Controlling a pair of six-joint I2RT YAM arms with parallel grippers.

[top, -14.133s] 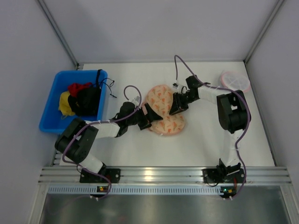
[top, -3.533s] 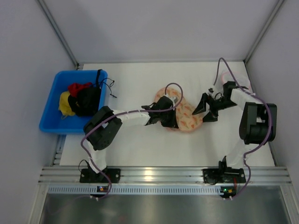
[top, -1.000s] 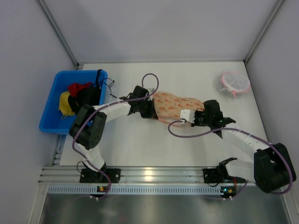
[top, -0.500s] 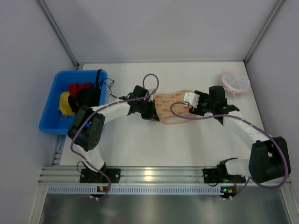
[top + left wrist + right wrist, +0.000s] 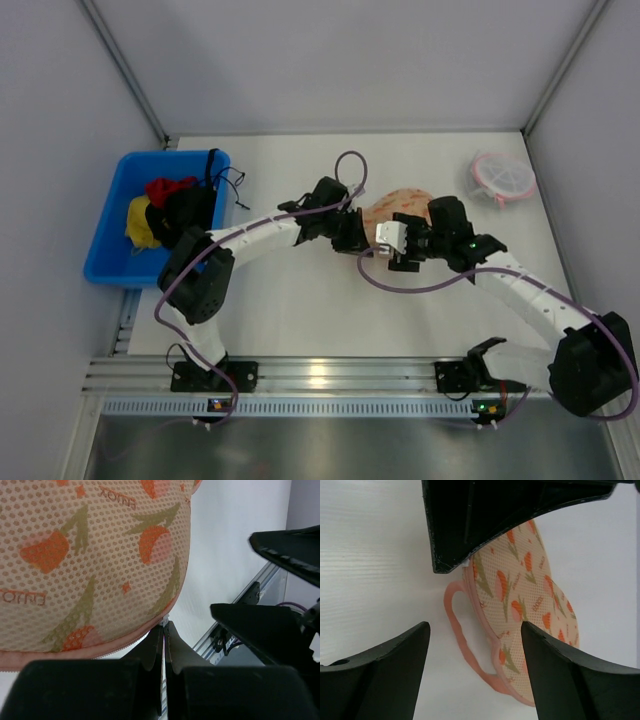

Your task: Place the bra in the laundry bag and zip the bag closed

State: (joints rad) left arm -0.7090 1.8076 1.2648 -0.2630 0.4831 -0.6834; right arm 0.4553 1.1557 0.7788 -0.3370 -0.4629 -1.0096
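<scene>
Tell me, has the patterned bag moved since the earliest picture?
Yes. The bag has shifted right, away from the blue bin and nearer the round mesh item.

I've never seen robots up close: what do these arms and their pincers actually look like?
Both the left arm and right arm are white tubes joined by chunky black joints, each trailing a looping purple cable. The left gripper and right gripper are black, each with two wedge-shaped fingers.

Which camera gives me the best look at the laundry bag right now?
Right wrist: the laundry bag shows much of its shape, with its pink edge and loop. The left wrist gives only close-up mesh and some of the edge. In the top view it is mostly hidden.
</scene>
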